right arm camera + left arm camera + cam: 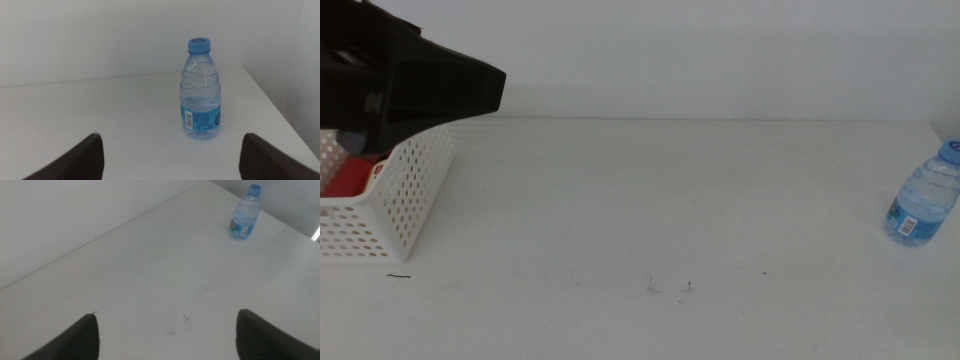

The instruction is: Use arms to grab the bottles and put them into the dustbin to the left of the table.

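Dustbin (405,190), table's left edge: red item inside, part hidden, apparently already binned. Left gripper (440,88), above the dustbin: jaws wide apart, empty. Table (650,200): otherwise bare. Water bottle (923,195), upright at far right: not yet collected. Right gripper (170,155), facing bottle: jaws spread, holding nothing.

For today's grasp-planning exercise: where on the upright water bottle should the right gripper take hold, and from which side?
Probably the water bottle at mid-body, above its blue label. It stands upright and alone near the table edge, so the open right gripper, already facing it, can come in level, one jaw either side.
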Motion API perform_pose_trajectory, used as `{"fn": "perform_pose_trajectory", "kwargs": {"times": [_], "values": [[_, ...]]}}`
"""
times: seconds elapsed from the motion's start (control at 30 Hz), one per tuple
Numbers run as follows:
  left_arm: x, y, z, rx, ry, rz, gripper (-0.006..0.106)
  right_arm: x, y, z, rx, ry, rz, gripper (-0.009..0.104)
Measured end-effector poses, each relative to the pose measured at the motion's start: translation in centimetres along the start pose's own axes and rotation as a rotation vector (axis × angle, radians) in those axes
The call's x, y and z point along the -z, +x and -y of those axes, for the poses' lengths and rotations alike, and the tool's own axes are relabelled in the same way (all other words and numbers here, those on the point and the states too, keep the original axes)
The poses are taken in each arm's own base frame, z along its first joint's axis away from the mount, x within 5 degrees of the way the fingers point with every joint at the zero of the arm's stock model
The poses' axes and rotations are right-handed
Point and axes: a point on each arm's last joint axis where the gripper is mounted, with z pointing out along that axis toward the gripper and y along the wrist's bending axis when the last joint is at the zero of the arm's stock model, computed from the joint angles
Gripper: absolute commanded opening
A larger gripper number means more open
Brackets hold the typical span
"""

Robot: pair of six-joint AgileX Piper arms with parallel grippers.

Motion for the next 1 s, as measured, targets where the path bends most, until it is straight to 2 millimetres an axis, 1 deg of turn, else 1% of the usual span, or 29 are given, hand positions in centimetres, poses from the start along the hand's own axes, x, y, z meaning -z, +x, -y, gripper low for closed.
{"fn": "perform_pose_trajectory", "kwargs": {"times": [0.1,0.33,0.4,0.6,0.73,0.87,1.0], "values": [[0.0,0.0,0.0,0.0,0.0,0.0,0.094,0.0,-0.1,0.0,0.036,0.004,0.013,0.092],[0.0,0.0,0.0,0.0,0.0,0.0,0.094,0.1,-2.0,-0.5,0.096,-0.044,0.217,0.092],[0.0,0.0,0.0,0.0,0.0,0.0,0.094,-0.4,-2.1,-0.6,0.104,-0.054,0.2,0.092],[0.0,0.0,0.0,-0.001,-0.002,-0.001,0.094,-2.5,-1.7,-0.9,0.128,-0.076,0.08,0.092],[0.0,0.0,0.0,-0.002,-0.003,-0.002,0.094,-3.6,-1.6,-1.1,0.13,-0.098,0.054,0.092],[0.0,0.0,0.0,-0.002,-0.005,0.002,0.094,-4.1,-1.8,-1.4,0.109,-0.121,0.078,0.092],[0.0,-0.1,-0.1,-0.002,-0.008,0.011,0.094,-4.1,-2.0,-1.5,0.073,-0.13,0.101,0.092]]}}
